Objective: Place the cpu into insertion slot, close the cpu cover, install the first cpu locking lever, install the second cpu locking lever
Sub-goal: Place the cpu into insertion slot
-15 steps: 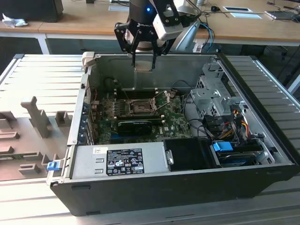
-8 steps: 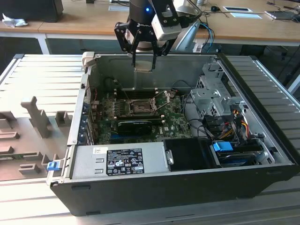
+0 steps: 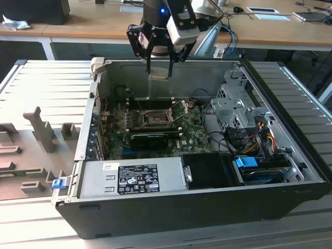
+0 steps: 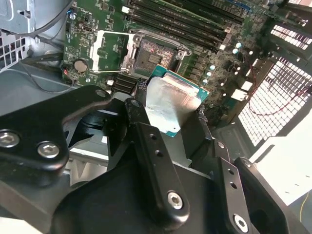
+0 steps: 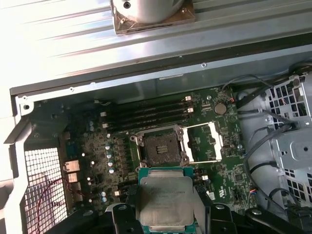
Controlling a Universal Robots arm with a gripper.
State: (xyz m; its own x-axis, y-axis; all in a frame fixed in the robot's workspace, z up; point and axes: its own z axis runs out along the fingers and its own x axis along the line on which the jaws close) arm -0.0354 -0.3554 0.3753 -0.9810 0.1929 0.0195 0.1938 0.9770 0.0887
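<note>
I find the gripper [image 3: 158, 71] clenched on the cpu [image 5: 165, 201], gripped by opposite edges above the computer case [image 3: 171, 207], well apart from the bare insertion slot [image 5: 158, 146]; I judge the chip light, stiff, smooth-topped and fragile underneath, so it should be held by its edges only.

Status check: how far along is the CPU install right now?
Done: the cpu is picked up, and the cpu cover lies flipped open beside the socket. In hand: the gripper holds the cpu above the open computer case. Left: the insertion slot is empty, so seating the chip, closing the cover and both lever steps are not yet done.
</note>
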